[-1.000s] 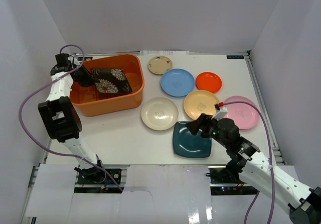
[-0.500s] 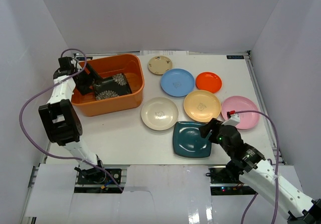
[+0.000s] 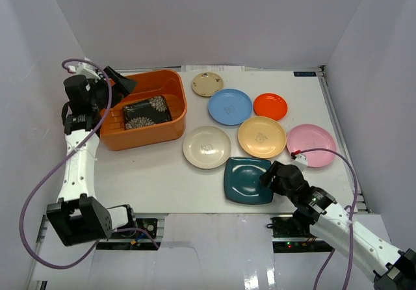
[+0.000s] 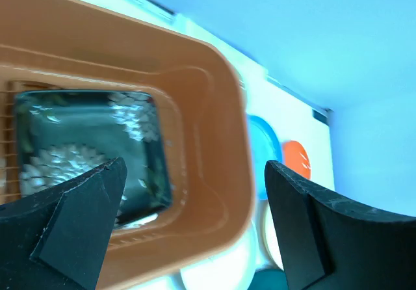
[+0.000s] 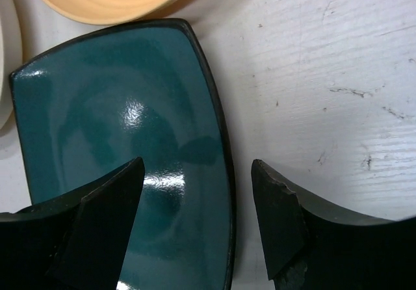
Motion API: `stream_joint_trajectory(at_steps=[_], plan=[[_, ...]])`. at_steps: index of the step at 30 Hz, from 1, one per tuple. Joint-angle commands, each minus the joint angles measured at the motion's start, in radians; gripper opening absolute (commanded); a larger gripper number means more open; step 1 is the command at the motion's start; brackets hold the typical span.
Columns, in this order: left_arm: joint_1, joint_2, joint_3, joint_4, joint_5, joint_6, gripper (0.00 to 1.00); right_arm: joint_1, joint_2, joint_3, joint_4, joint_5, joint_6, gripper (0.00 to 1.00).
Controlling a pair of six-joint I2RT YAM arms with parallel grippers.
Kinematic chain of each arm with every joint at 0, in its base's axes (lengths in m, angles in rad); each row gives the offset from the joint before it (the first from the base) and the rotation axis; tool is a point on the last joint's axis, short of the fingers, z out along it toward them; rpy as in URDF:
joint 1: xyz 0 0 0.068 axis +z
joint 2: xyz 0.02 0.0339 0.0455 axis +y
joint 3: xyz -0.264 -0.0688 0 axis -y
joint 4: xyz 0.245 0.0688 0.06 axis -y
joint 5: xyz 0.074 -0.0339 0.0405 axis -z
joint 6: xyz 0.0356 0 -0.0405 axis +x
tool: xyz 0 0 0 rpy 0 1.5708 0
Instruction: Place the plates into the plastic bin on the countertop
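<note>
Across the white countertop, the orange plastic bin sat at the far left, with the black floral plate lying flat on its slotted bottom. Right of the bin lay the dark teal plate nearest the front, then the cream plate, peach-yellow plate, light blue plate, pink plate, orange-red plate and small tan plate. Above the bin's left end the left gripper hung wide open and empty; the right gripper, fingers spread, straddled the dark teal plate's right edge, gripping nothing
</note>
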Motion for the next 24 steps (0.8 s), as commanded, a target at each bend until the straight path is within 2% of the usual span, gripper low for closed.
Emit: stream_joint_trajectory(at_steps=[1,4,10,15,16,19,24], plan=[[-0.066,-0.102,-0.073,0.069,0.053,-0.021,0.98,-0.004,-0.003,-0.047,-0.005,-0.096,0.063,0.72],[-0.145,-0.16,-0.134,0.068,0.116,-0.01,0.98,-0.003,-0.029,-0.08,-0.011,-0.176,0.093,0.65],[-0.261,-0.284,-0.318,0.057,0.343,-0.007,0.98,-0.003,-0.067,-0.12,0.022,-0.316,0.156,0.54],[-0.324,-0.36,-0.442,-0.091,0.445,0.063,0.98,-0.001,-0.066,-0.175,0.083,-0.393,0.202,0.3],[-0.327,-0.382,-0.471,-0.107,0.461,0.062,0.98,-0.003,-0.07,-0.187,0.112,-0.426,0.223,0.27],[-0.343,-0.435,-0.599,-0.124,0.513,0.028,0.98,-0.003,-0.115,-0.255,0.137,-0.439,0.248,0.09],[-0.367,-0.467,-0.699,-0.148,0.521,0.008,0.98,-0.001,-0.277,-0.201,0.021,-0.408,0.231,0.08]])
